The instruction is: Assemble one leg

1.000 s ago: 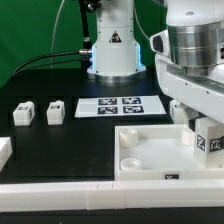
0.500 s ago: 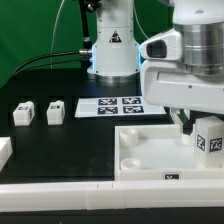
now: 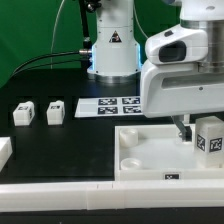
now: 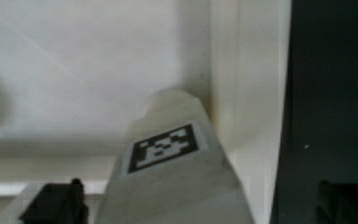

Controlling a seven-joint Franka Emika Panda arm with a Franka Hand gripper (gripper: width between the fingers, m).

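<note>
The leg (image 3: 209, 136) is standing in the tray (image 3: 145, 172) at 3 o'clock; tightening is perhaps remaining. The gripper (image 4: 202, 200) is hanging wide open above it.

Standing upright, a small white blocky leg (image 3: 208, 136) occupies the tray's (image 3: 140, 172) near corner on the exterior view's right, with its black-and-white square tag facing outward. Two more legs (image 3: 24, 113), also tagged, sit side by side on the black counter (image 3: 80, 140), well apart from the tray's left edge.
</note>
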